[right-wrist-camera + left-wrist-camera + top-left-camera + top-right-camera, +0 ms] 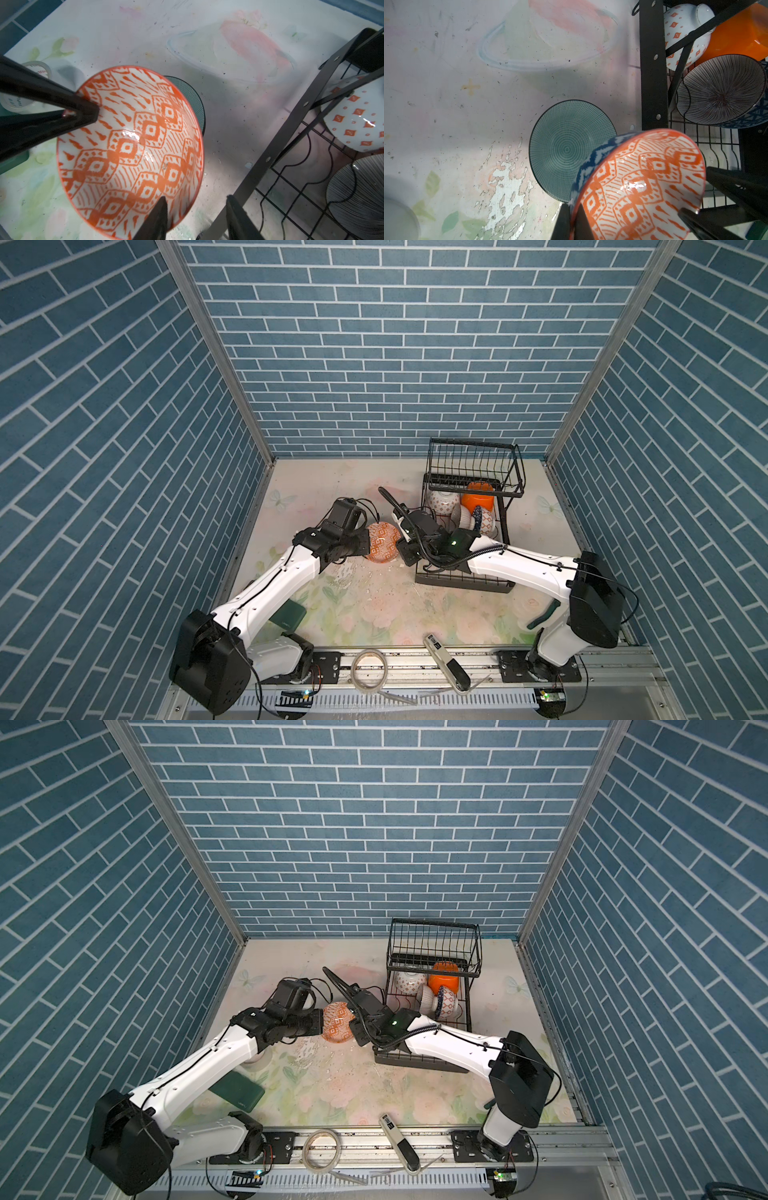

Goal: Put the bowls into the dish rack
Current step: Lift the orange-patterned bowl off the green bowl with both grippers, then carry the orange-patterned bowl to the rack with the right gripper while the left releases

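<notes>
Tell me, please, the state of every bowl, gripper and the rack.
orange-patterned bowl: tilted, rim gripped, not racked.
left gripper: shut on its rim.
right gripper: open, straddling the opposite rim.
teal bowl: upright on the table.
dish rack: lower tier partly loaded.
white diamond bowl: racked, tipped.
orange plastic bowl: racked, tipped.
striped bowl: racked, on its side.
blue-patterned bowl: racked, against the striped bowl.

The orange-patterned bowl (128, 153) at mid-frame is showing a glossy ceramic glaze that is catching white highlights. The teal bowl (566, 149) under it is looking matt and finely ribbed. At right, the dish rack (291, 128) is showing matt black painted metal strips and thin wire. The desk (456, 93) covering is looking smooth but scuffed, its floral print flaking in patches. The plain orange bowl (737, 35), upper right, is looking like smooth plastic.
</notes>
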You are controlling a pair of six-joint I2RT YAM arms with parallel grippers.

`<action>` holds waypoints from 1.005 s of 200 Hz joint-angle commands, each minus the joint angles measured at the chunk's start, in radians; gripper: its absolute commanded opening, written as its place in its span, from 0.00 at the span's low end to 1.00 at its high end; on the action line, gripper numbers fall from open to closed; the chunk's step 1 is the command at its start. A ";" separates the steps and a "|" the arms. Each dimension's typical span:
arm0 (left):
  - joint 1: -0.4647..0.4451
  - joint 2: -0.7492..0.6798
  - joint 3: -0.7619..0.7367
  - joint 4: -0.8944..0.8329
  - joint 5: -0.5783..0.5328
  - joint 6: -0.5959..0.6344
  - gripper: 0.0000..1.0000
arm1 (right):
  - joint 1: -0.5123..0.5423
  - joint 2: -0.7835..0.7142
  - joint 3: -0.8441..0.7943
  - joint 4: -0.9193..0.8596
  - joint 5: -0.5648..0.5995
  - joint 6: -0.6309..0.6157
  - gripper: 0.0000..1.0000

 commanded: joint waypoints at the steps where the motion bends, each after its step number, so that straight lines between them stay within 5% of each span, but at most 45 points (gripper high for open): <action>1: -0.015 -0.030 -0.007 0.033 -0.018 -0.014 0.00 | 0.005 0.026 0.072 -0.014 -0.007 0.048 0.44; 21: -0.024 -0.043 -0.019 0.037 -0.029 -0.024 0.00 | 0.007 0.042 0.087 -0.019 0.002 0.052 0.40; 83: -0.030 -0.072 -0.054 0.061 -0.045 -0.053 0.00 | 0.005 0.062 0.107 -0.032 0.022 0.057 0.03; 201: -0.035 -0.071 -0.074 0.114 -0.032 -0.078 0.05 | 0.006 0.093 0.163 -0.087 0.043 0.051 0.00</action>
